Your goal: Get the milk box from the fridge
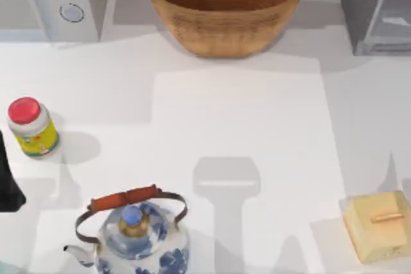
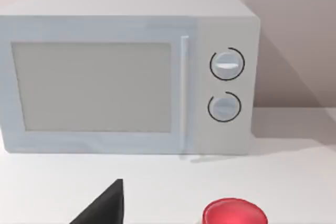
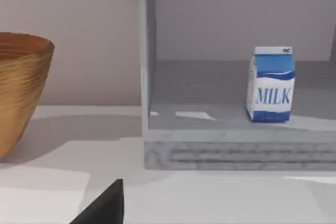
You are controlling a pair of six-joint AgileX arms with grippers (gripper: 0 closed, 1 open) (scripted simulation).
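milk box (image 3: 271, 85) | upright inside fridge (image 3: 231, 145) | apart from right hand (image 3: 105, 205)

— Where does the fridge (image 1: 372, 4) stand?
— At the bench's (image 1: 237, 126) far right corner, with the milk box (image 3: 271, 84) upright inside on its floor, close to the front edge.
— And beside it?
— The basket (image 1: 225, 4) to its left at the back middle, the microwave (image 1: 51, 1) at far left. The jar (image 1: 32, 128) stands left, the kettle (image 1: 131, 235) near front left, the handled box (image 1: 377, 224) front right.
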